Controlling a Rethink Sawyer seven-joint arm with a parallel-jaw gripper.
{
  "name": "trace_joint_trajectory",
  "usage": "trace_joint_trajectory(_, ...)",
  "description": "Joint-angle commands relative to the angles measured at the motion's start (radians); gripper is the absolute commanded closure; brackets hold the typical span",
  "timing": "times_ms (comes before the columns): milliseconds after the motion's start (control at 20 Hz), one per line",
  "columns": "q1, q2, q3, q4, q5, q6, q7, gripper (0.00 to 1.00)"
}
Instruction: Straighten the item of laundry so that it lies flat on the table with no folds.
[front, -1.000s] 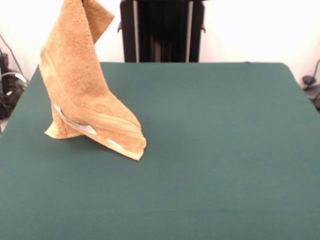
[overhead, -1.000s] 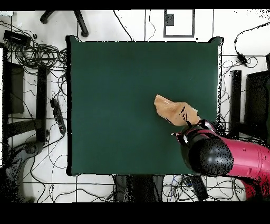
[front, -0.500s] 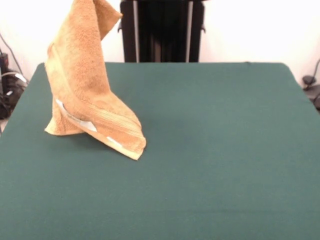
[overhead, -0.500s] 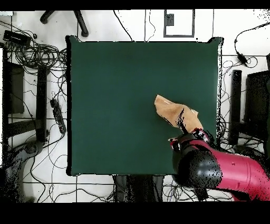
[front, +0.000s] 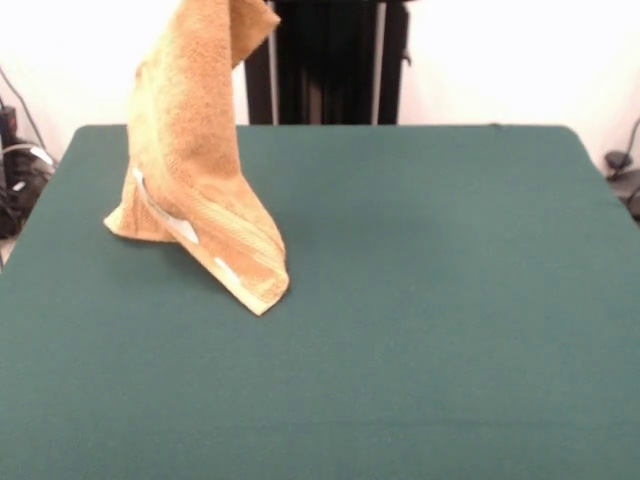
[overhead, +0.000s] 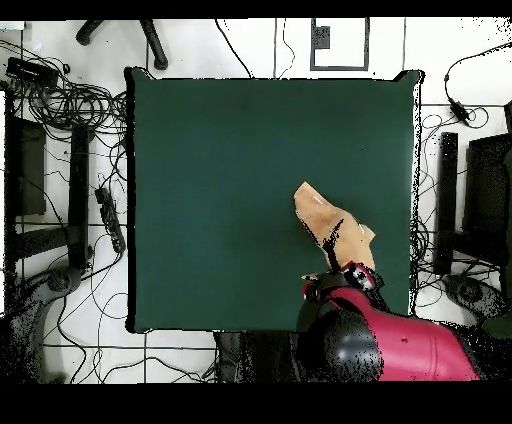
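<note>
near end of the towel: the lowest corner of the towel sits on the worktop, pointing out toward the middle. I can see a woven band running along that bottom edge and a couple of white bits that look like the label, so at least that part is down.

mid towel: honestly still a mess. It's doubled over on itself and rising in a tall folded column, nowhere near flat. A second corner pokes out on the side by the worktop's edge, low and about touching the cloth.

top of the towel: runs up out of the front view, so it's hanging from something up there.

my claw: it's closed on the towel. From overhead my arm is right where the towel's upper end goes.

progress: early days imo. Lifted and partly trailing, zero spreading done.

what's left: lay it out across the open green, then deal with any fold that stays.
</note>
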Motion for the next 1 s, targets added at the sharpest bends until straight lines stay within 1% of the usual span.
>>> trace_joint_trajectory(50,0.115,0.020,-0.093,0.164,0.066,-0.100,0.363,1.00)
trace_joint_trajectory(350,0.172,0.078,-0.164,0.195,0.063,-0.217,0.406,1.00)
trace_joint_trajectory(700,0.199,0.214,-0.215,0.232,0.067,-0.449,0.441,1.00)
trace_joint_trajectory(1000,0.245,0.308,-0.261,0.240,0.089,-0.554,0.475,1.00)
